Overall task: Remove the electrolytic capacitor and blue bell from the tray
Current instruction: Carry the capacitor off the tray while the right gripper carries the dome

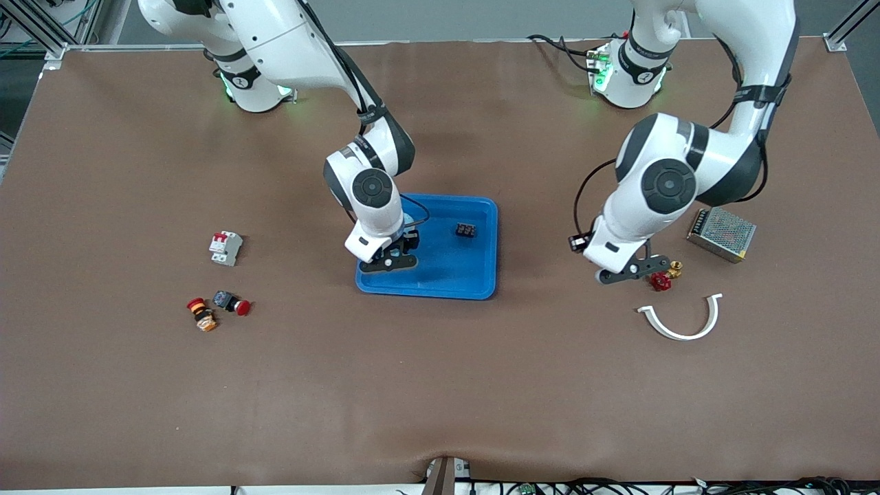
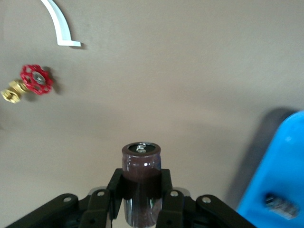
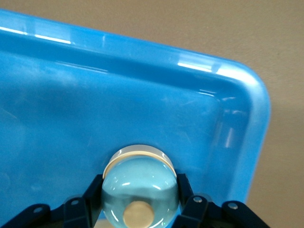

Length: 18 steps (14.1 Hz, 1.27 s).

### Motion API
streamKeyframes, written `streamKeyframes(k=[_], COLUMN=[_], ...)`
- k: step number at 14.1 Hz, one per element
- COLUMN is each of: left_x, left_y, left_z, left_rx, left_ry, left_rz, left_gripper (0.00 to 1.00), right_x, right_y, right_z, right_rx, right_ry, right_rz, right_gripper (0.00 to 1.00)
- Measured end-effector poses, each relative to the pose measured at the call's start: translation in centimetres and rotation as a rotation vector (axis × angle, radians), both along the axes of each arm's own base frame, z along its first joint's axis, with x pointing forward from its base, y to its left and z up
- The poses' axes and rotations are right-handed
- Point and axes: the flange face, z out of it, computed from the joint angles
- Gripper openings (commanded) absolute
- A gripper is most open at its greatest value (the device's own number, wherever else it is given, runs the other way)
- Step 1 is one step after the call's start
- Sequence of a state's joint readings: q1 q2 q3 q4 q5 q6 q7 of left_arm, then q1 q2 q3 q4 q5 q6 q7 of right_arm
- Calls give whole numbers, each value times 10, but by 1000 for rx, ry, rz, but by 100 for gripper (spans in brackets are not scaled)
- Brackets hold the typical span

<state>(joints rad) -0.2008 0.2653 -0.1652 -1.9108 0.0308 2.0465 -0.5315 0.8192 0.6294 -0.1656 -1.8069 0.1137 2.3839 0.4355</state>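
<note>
No words, brand names or numbers are showing clearly enough to read on anything here. The white breaker (image 1: 225,247) and the metal mesh box (image 1: 721,234) are carrying no readable marking, and the dark capacitor (image 2: 141,183) is showing no readable print either.

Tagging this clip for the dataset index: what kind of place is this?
Most likely a robotics lab bench for sorting electrical parts. Two white arms stand at a table under a brown mat, framed by aluminium rails. A circuit breaker, a power supply and a blue tray lie on it.
</note>
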Motion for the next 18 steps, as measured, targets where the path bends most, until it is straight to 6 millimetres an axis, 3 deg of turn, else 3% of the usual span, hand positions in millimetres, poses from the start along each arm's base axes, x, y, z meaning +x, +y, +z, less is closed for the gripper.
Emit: streamKeyframes(k=[1, 3, 6, 8, 12, 15, 16, 18], left_x=[-3, -10, -32, -47, -76, -91, -94, -100], left_y=[11, 19, 21, 23, 22, 24, 26, 30], left_z=[-2, -11, -36, -53, -86, -102, -106, -114], left_rx=[-4, -14, -25, -32, -50, -55, -59, -68], left_ry=[1, -13, -39, -59, -100, -97, -106, -130], left_rz=[-35, -81, -133, -153, -191, -237, -248, -270], left_gripper=[0, 0, 0, 0, 0, 0, 0, 0], right_x=[7, 32, 72, 87, 101, 90, 85, 76], right_y=[-8, -46, -143, -209, -353, -460, -486, -518], right_z=[14, 56, 117, 142, 150, 139, 134, 121], right_rx=[-7, -5, 27, 53, 115, 159, 166, 157], right_ry=[15, 53, 107, 136, 152, 153, 146, 110], right_rz=[27, 93, 183, 252, 436, 525, 547, 586], right_gripper=[27, 27, 27, 27, 28, 28, 28, 28])
